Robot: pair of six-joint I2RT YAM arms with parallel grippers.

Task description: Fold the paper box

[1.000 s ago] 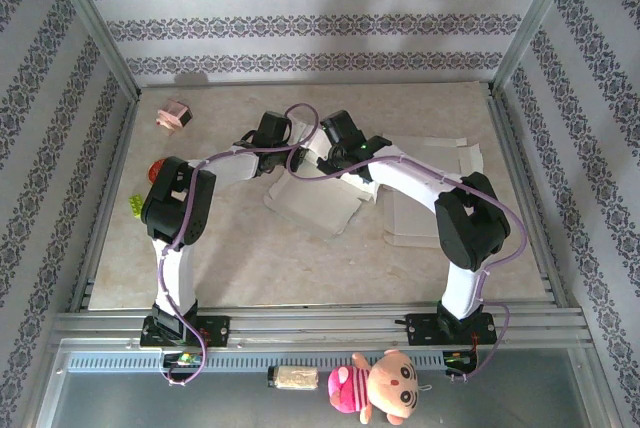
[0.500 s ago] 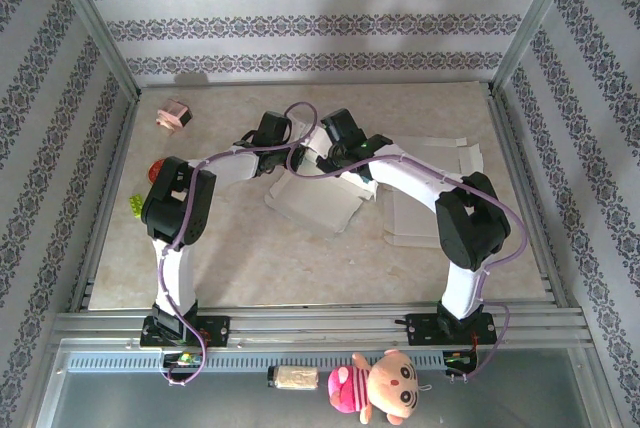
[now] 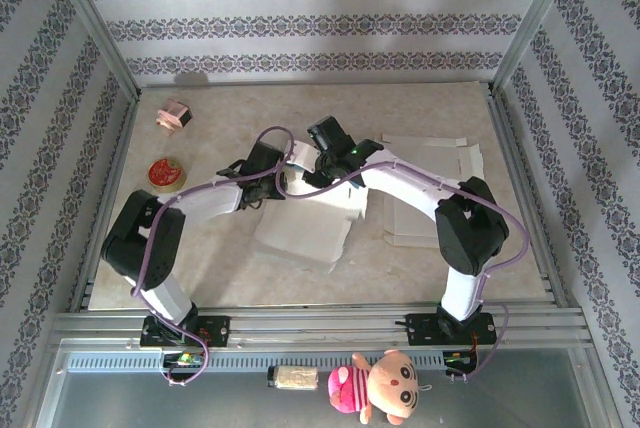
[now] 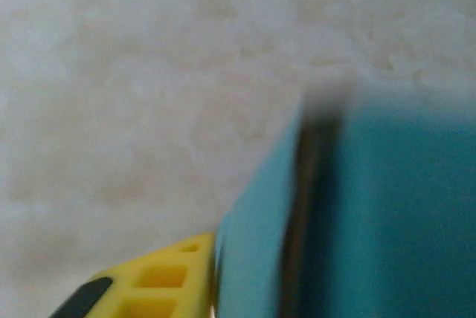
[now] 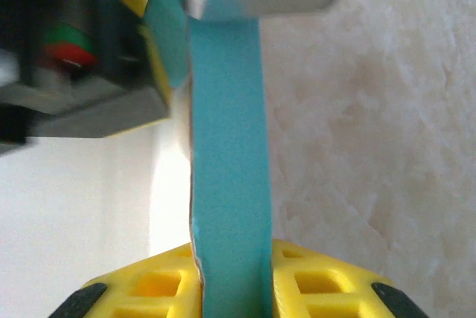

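Right fingers (image 5: 149, 288) pinching paper box (image 5: 227, 184) flap, left fingers (image 4: 160, 284) beside it

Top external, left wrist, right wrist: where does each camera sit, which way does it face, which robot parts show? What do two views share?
Top external: above and behind the bases, looking down on the table; left arm, right arm, paper box.
Left wrist: on the left arm, facing a teal panel; one yellow finger.
Right wrist: on the right arm, looking along the right end effector, closed on that panel.
Shared: both wrist views show the teal panel.
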